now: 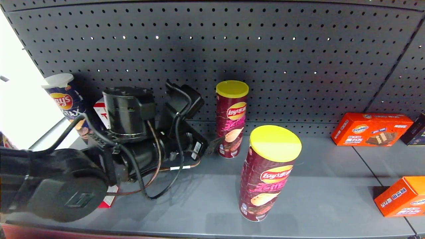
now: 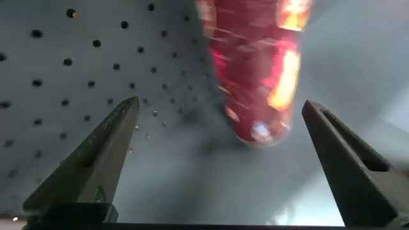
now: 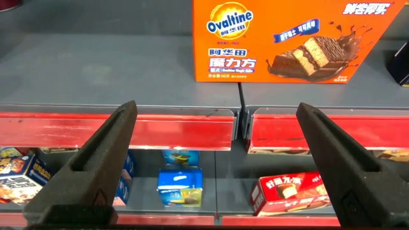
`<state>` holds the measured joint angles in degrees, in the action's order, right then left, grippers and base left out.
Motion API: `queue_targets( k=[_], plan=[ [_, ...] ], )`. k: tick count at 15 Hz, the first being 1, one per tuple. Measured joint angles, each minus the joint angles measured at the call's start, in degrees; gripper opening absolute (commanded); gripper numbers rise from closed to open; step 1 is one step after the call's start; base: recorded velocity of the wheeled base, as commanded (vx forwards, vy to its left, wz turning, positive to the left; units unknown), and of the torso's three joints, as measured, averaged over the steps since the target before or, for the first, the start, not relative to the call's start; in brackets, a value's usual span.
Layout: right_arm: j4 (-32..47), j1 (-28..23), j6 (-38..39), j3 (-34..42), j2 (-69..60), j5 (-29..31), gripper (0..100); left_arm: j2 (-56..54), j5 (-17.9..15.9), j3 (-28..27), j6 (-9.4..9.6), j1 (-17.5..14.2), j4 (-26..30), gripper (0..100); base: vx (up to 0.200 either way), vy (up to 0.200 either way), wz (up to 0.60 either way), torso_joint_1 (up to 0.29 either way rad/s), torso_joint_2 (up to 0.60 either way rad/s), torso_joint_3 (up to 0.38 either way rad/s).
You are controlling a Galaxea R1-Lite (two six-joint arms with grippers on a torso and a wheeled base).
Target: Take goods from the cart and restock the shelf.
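Observation:
Two maroon chip cans with yellow lids stand upright on the grey shelf. The far can is near the pegboard back, and the near can is toward the front edge. My left gripper is open, level with the shelf, and the far can stands just beyond its tips with nothing between its fingers. One of its fingertips ends beside that can's base. My right gripper is open and empty in front of the red shelf edge, below an orange box.
A blue chip can with a white lid stands at the shelf's far left behind my left arm. Orange boxes lie on the right. On the lower shelf sit a blue box and a red box.

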<state>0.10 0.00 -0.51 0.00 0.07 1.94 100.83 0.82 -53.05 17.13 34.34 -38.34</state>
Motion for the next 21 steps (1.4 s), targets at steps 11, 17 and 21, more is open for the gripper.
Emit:
queue_targets(
  k=[11,17,21],
  plan=[
    [0.0,0.0,0.0,0.0,0.0,-0.02,100,6.8,0.51,-3.25,0.74,-3.63,-1.48,100,0.0,0.0,0.0,0.0,0.0,0.0],
    [0.0,0.0,0.0,0.0,0.0,0.0,100,-2.97,0.27,1.02,-0.49,-3.01,-1.32,100,0.0,0.0,0.0,0.0,0.0,0.0],
    [0.0,0.0,0.0,0.0,0.0,0.0,100,-15.69,0.38,2.32,-5.08,-2.01,8.02,100,0.0,0.0,0.0,0.0,0.0,0.0]
  ],
)
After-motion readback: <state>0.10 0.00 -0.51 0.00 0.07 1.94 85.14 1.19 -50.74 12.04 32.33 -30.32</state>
